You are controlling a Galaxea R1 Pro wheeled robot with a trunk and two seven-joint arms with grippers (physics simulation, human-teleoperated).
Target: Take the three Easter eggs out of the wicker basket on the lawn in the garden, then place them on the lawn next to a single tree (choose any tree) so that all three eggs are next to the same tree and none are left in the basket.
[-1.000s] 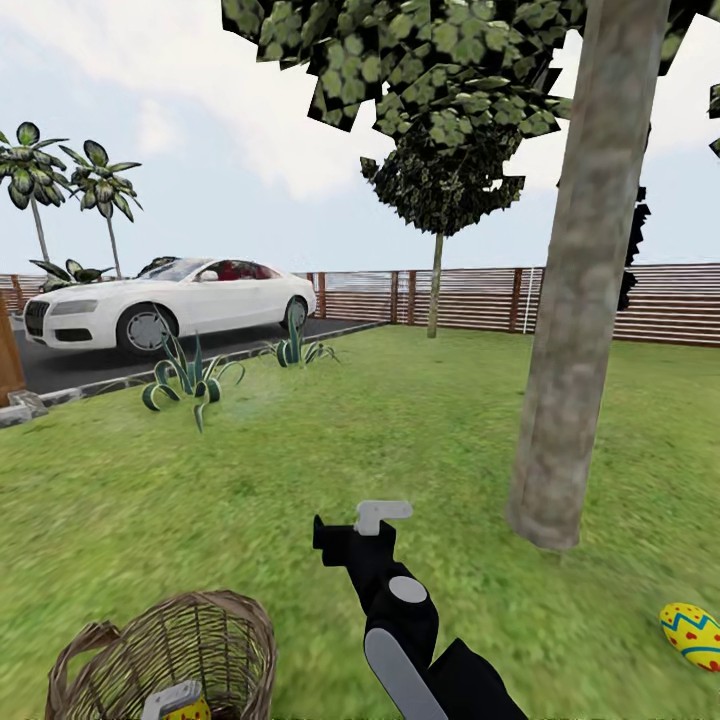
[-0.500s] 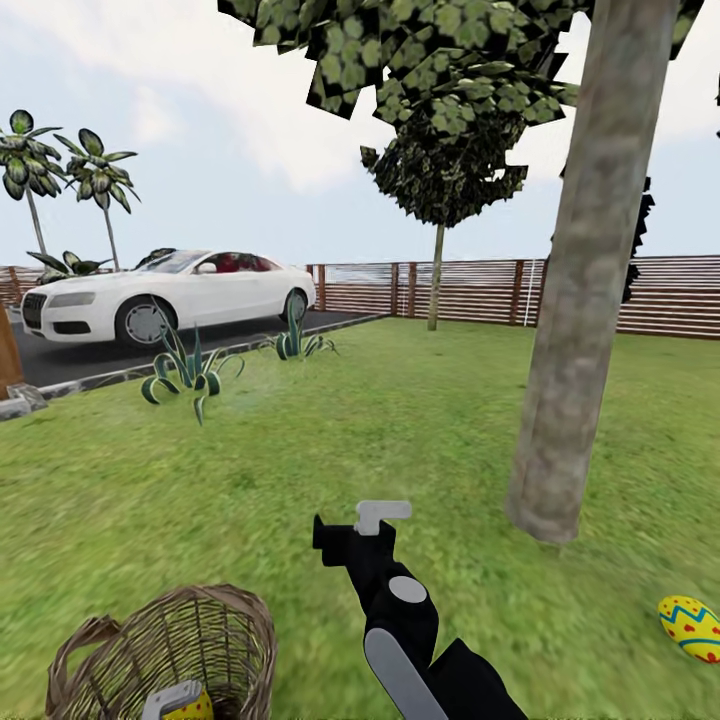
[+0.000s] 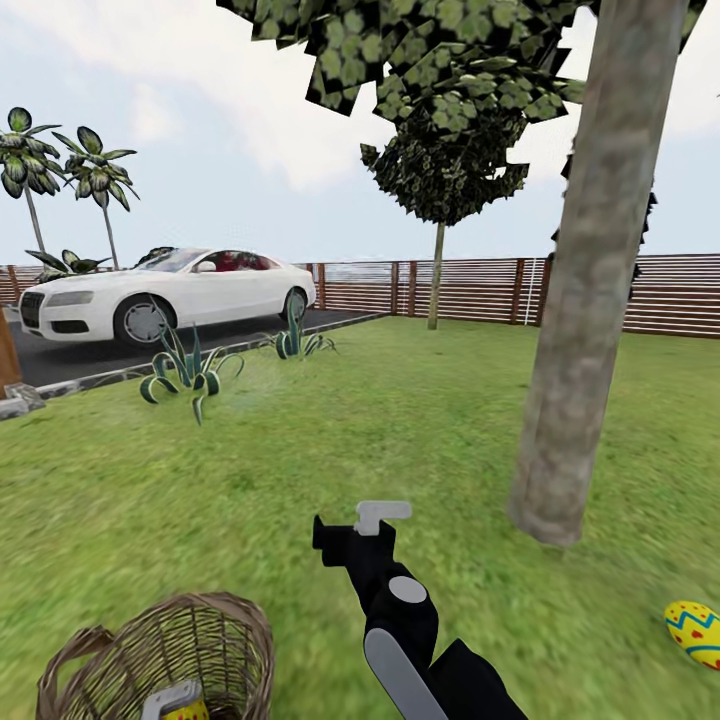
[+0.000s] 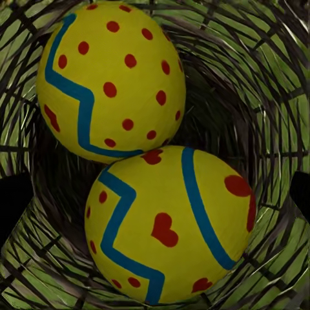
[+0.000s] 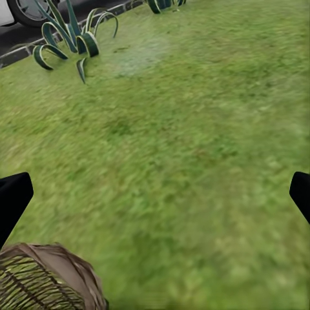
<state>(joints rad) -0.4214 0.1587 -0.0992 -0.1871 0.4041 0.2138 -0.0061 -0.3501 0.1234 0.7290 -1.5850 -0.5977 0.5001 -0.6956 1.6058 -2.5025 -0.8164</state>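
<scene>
My left claw (image 4: 155, 194) hangs spread over two Easter eggs (image 4: 169, 226) in the wicker basket (image 3: 170, 650); my right claw (image 5: 155, 194) is spread above the lawn (image 5: 194, 161).

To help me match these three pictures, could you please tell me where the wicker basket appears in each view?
Head view: the wicker basket sits at the lower left on the lawn, cut off by the bottom edge.
Left wrist view: its woven wall surrounds two eggs.
Right wrist view: its braided rim shows in the lower left corner.
Shared landmark: the striped spiky plant appears in the head and right wrist views.
</scene>
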